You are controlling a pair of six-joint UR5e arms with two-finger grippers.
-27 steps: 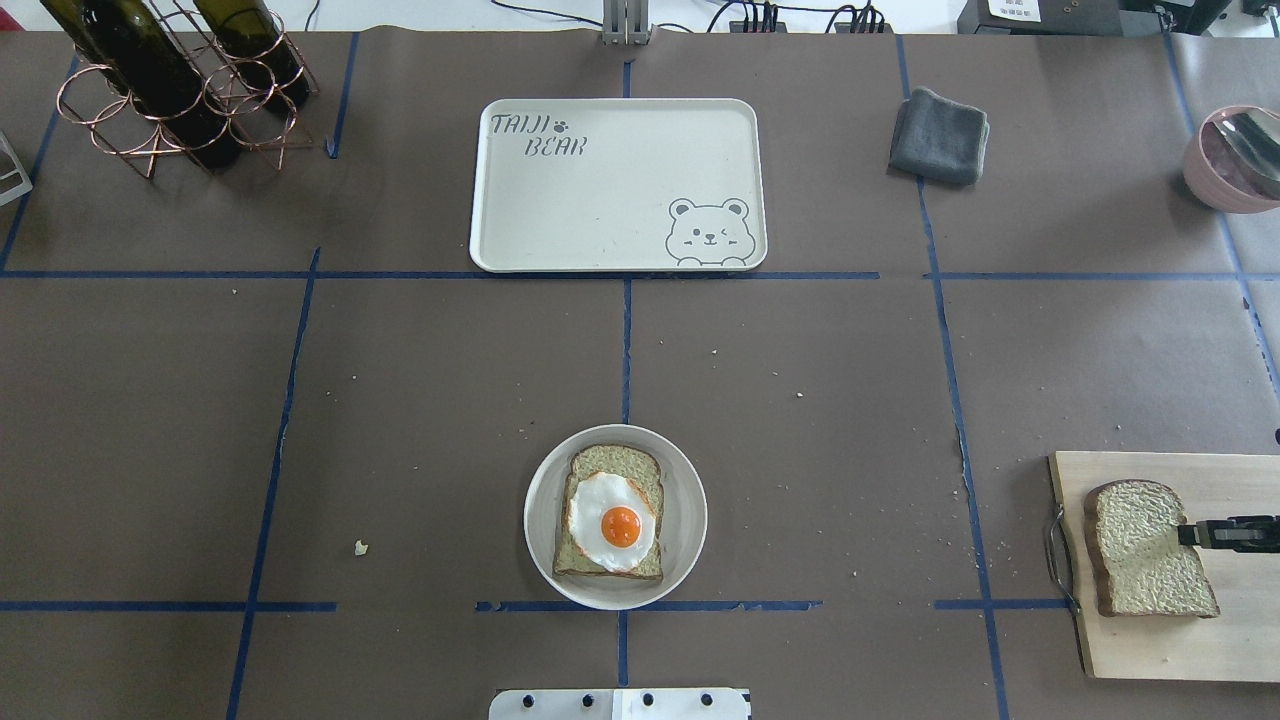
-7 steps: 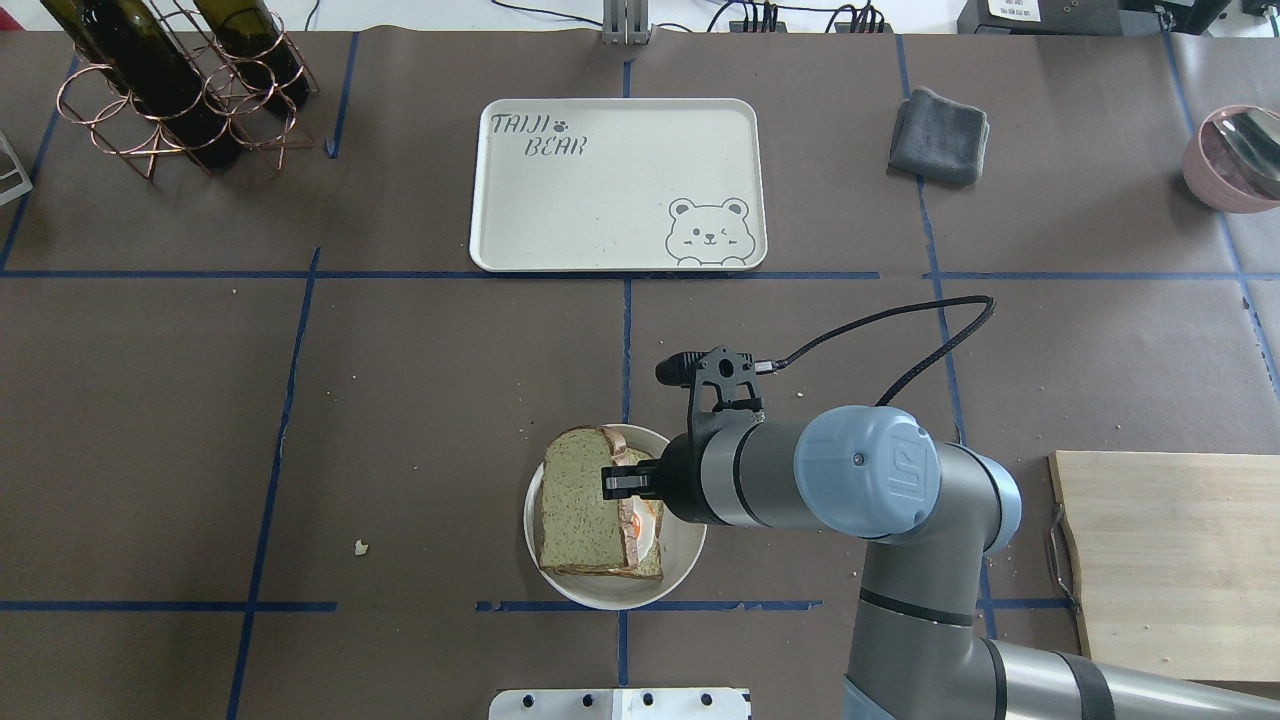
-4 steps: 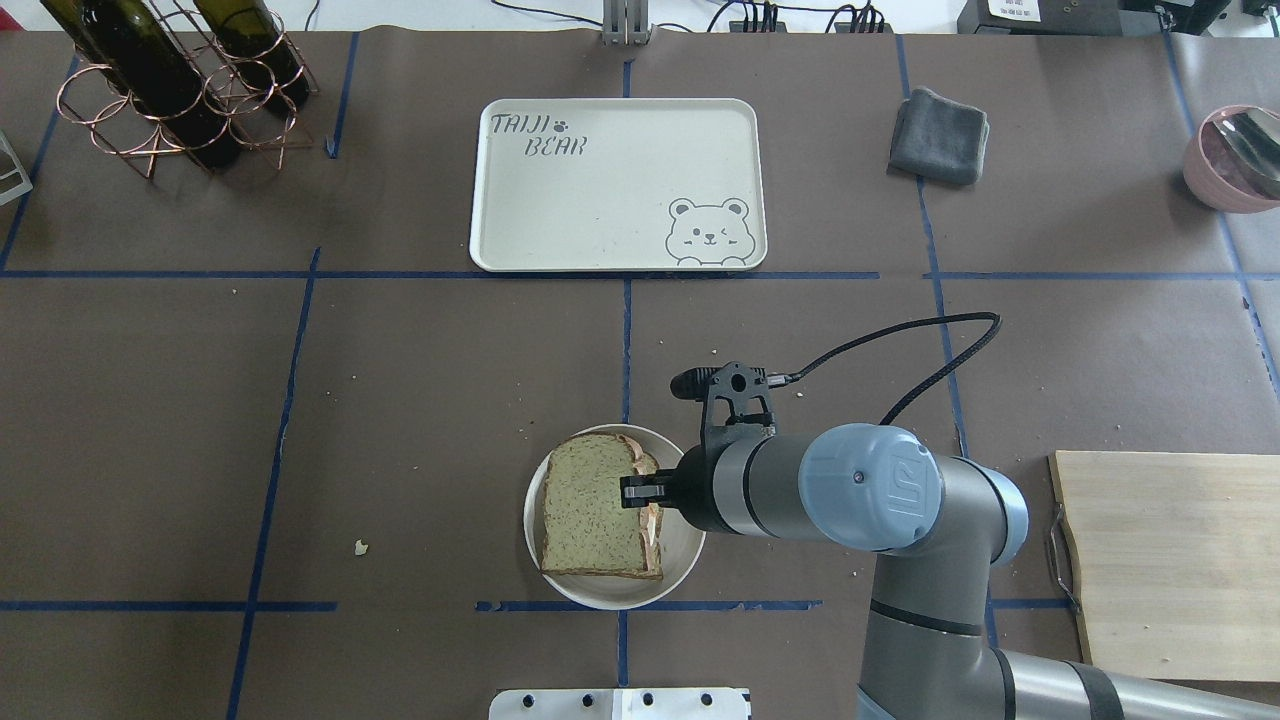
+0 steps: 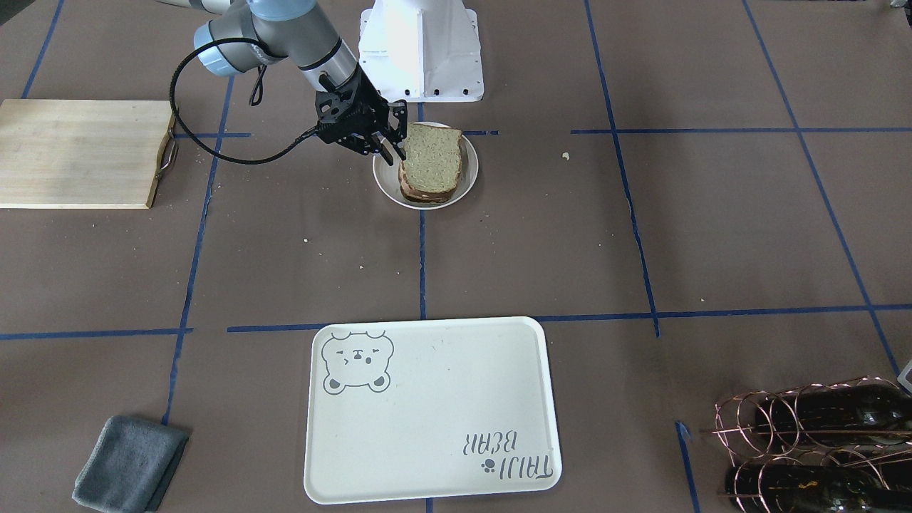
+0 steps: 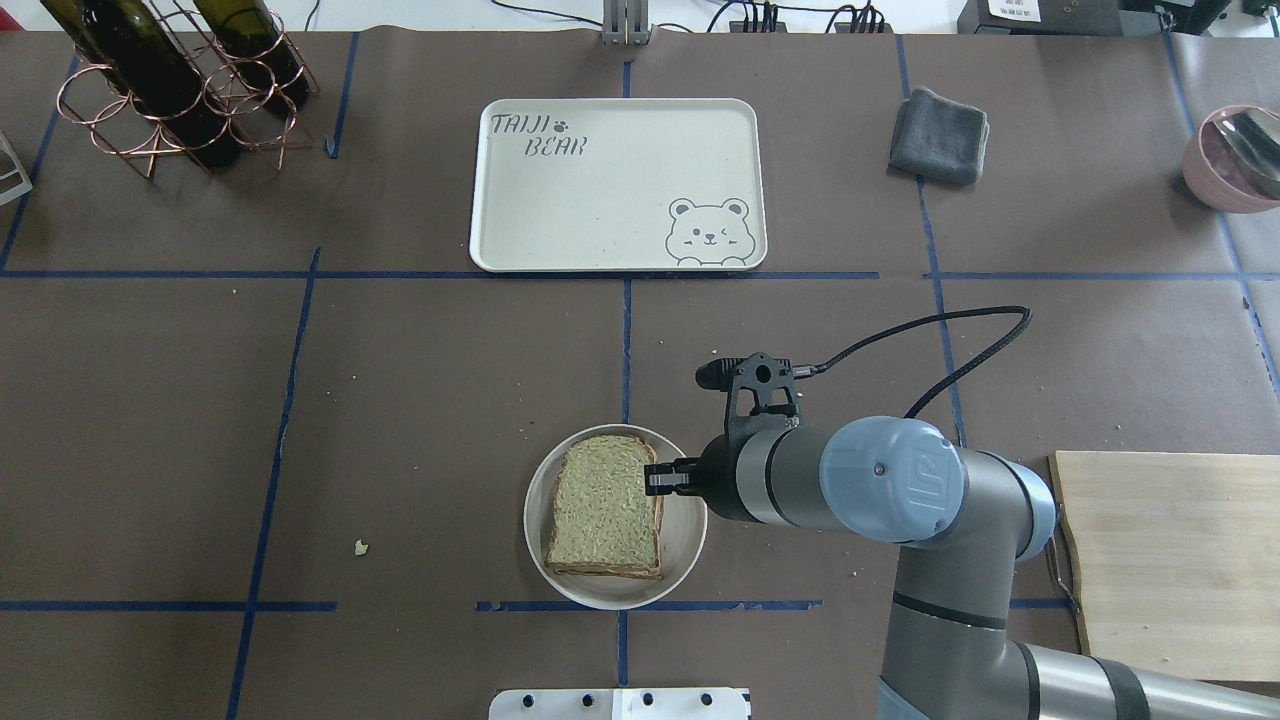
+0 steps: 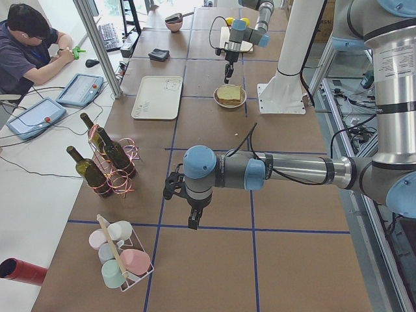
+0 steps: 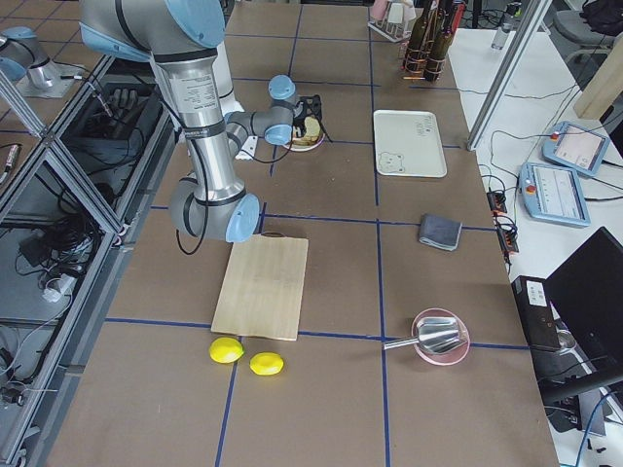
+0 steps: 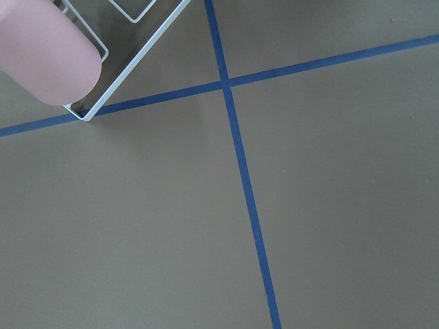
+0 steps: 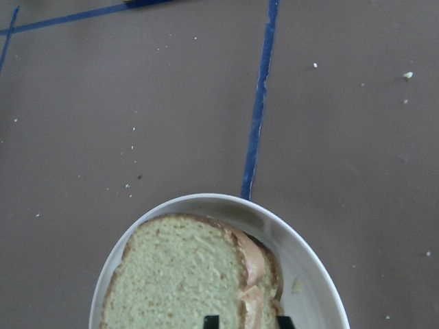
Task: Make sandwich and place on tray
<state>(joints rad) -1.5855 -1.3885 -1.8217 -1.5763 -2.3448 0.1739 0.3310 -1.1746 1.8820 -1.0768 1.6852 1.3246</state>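
Overhead: my right fingers (image 5: 658, 490) are spread beside the tan bread-and-egg sandwich (image 5: 605, 500) on the round white plate (image 5: 683, 540); the cream bear-print tray (image 5: 600, 200) lies well apart. Wrist: I'd straddle its full thickness squarely before pinching. Side view: my left fingers (image 6: 192, 222), cannot tell.

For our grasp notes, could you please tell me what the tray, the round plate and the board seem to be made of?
The tray: matte cream plastic or melamine, probably; smooth face with printed grey bear. The round plate: smooth white, ceramic or plastic, cannot tell which. The board: pale bare wood, faint grain showing.
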